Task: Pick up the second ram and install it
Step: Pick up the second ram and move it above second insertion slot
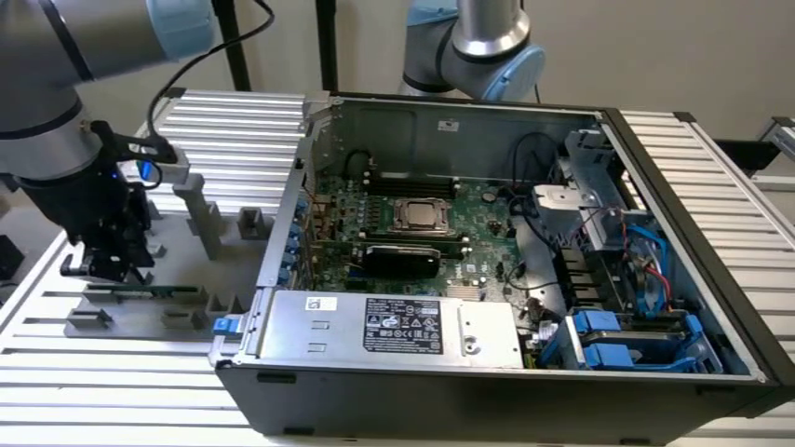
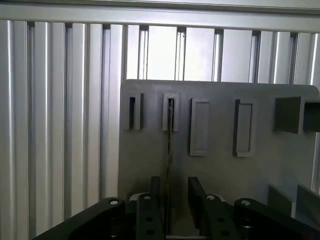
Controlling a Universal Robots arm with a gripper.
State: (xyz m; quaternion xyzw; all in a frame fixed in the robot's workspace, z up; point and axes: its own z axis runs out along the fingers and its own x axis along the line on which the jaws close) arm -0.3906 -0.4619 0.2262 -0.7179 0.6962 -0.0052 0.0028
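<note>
— Looking at the gripper (image 1: 114, 268), has it got the second ram (image 1: 149, 291)?
— Not clamped, as far as I can see. The stick stands on edge in the grey tray (image 1: 174, 265), to the exterior view's left of the open computer case (image 1: 372, 400). The fingers (image 2: 196, 195) sit narrowly parted, one on either side of it.

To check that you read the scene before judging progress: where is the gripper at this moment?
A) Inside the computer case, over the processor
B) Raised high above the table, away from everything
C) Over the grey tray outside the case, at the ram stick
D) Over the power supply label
C: in the exterior view the gripper hangs over the grey tray at the second ram, outside the computer case; the wrist view shows the stick edge-on between its open fingers.
</note>
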